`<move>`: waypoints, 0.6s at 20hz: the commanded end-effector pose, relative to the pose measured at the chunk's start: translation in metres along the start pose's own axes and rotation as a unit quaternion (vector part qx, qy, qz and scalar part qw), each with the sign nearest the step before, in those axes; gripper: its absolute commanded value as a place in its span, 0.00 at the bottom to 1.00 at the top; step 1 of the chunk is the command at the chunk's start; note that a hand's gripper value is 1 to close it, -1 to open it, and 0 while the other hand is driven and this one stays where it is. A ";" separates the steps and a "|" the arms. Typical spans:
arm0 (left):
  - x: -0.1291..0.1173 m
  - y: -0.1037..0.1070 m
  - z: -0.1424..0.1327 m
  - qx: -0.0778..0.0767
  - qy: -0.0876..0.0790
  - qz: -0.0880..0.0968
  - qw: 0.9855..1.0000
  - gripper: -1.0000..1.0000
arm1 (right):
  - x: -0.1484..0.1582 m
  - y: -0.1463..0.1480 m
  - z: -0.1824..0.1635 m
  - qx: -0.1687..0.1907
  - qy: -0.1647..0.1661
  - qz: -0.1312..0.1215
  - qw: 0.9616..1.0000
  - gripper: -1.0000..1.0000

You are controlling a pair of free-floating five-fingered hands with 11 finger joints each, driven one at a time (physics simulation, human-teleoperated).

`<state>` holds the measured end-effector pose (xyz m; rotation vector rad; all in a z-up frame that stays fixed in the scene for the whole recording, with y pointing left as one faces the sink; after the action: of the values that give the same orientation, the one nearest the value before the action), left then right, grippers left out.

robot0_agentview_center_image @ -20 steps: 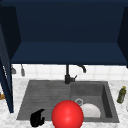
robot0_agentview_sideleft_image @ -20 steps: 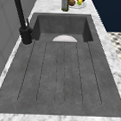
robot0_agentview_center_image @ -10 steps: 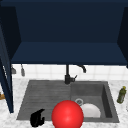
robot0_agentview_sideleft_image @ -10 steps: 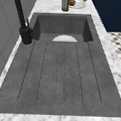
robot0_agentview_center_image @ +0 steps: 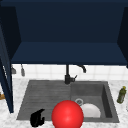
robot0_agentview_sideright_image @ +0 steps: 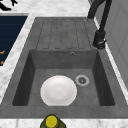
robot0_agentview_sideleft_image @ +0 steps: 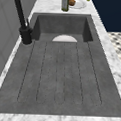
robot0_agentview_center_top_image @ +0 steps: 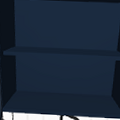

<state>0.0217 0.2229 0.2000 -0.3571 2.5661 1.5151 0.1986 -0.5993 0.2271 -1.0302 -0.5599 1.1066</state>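
Below, white marble counter (robot0_agentview_center_image: pixel 10 120) with dark grey sink (robot0_agentview_center_image: pixel 107 100), open navy wall cabinet (robot0_agentview_center_top_image: pixel 63 71) overhead, left hand (robot0_agentview_center_image: pixel 37 118) at drainboard's front-left corner, fingers curled downward on nothing, beside round red ball (robot0_agentview_center_image: pixel 67 115), no long axis.

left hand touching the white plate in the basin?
Apart. Front view: the left hand sits at the drainboard's front edge, the white plate in the basin, the red ball between them.

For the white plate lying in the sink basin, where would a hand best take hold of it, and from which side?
The white plate lies flat on the basin floor, beside the drain, so only its rim is grippable. Probably best to come from above and pinch the rim on the side toward the basin's middle, where the walls leave room for fingers; the far edge sits close against the front wall. The left hand hovers off the drainboard's front-left corner.
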 end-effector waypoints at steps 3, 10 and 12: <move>0.000 0.000 0.000 0.000 0.000 0.000 1.000 0.50 | 0.028 -0.019 0.031 0.011 -0.008 -0.015 1.000 1.00; 0.000 0.000 0.000 0.000 0.000 0.000 1.000 0.50 | 0.057 -0.040 0.070 0.026 -0.014 -0.019 0.999 1.00; 0.000 0.000 0.000 0.000 0.000 0.000 1.000 0.50 | 0.068 -0.046 0.080 0.031 -0.015 -0.018 0.999 1.00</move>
<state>0.0217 0.2229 0.2000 -0.3571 2.5661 1.5151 0.1822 -0.5267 0.2813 -0.9907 -0.5596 1.1073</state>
